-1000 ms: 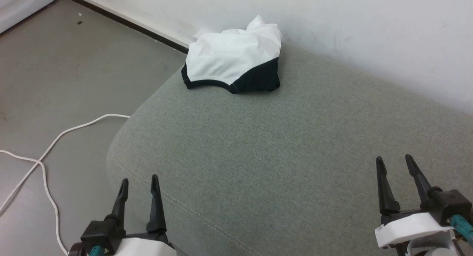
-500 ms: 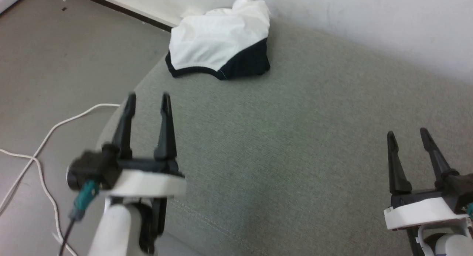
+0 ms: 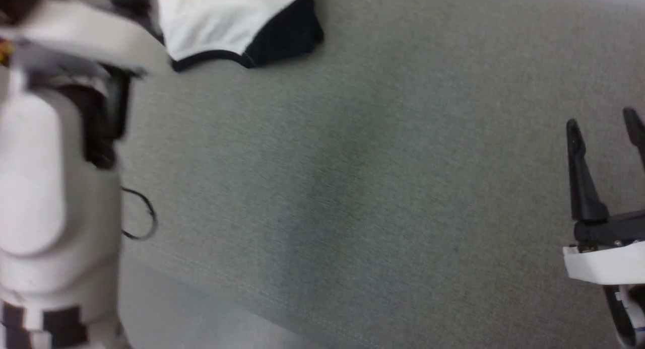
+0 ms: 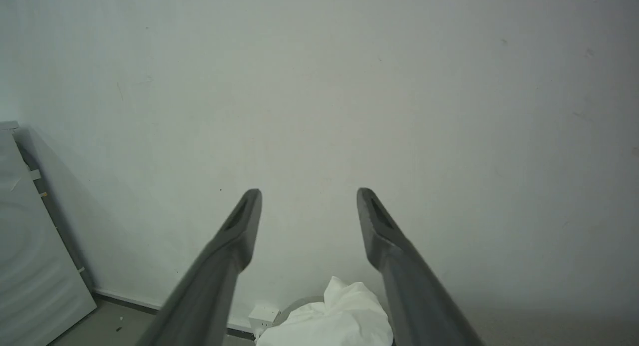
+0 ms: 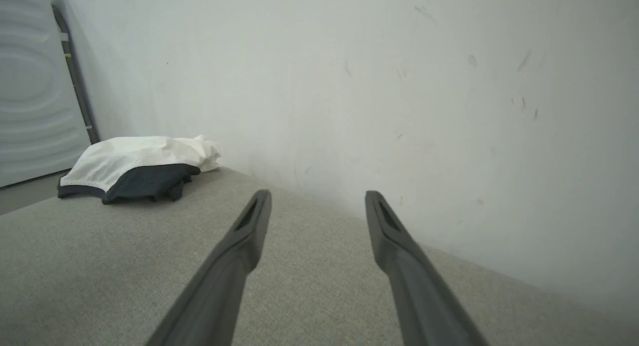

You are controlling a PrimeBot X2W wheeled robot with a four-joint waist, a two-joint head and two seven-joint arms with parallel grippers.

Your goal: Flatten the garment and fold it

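The garment lies bunched in a heap at the far left corner of the grey cushion, white cloth on top with a black edge below. It also appears low in the left wrist view as white folds, and far left in the right wrist view. My left gripper is open and empty, raised above the garment and pointing at the wall. My pale left forearm reaches up the left side of the head view. My right gripper hangs open and empty over the cushion's right side, far from the garment.
A pale wall runs right behind the cushion. A white ribbed panel stands on the floor past the cushion's left end. The cushion's front edge drops to grey floor. A black cable loop hangs off my left arm.
The head camera has tipped down and the whole picture has shifted. My left arm has risen and reached forward toward the garment. Both grippers stay open.
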